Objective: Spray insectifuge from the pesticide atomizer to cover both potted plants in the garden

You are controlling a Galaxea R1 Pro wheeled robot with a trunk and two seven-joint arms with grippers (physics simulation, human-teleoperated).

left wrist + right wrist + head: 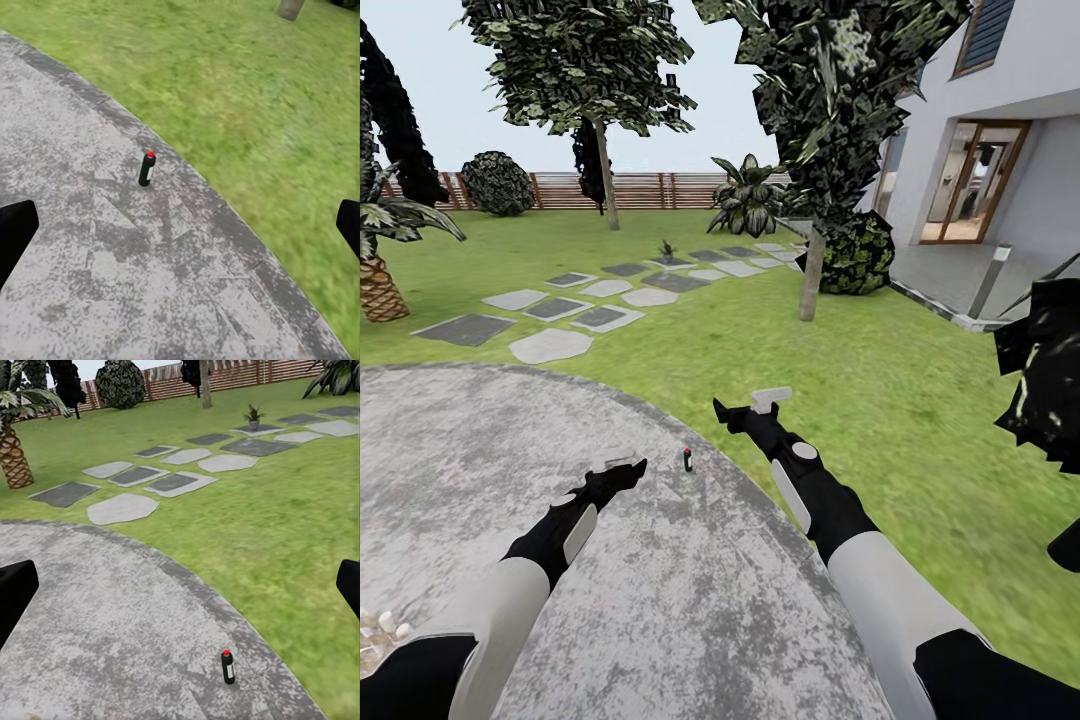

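Your pesticide atomizer (687, 459) stands upright on the round paved patio (480, 470), near its edge by the lawn (880, 400), between your two arms. Your left pincer (622, 466) and right pincer (752, 404) both hang released, holding nothing. One potted plant (666, 250) sits far off among the stepping stones (550, 345).
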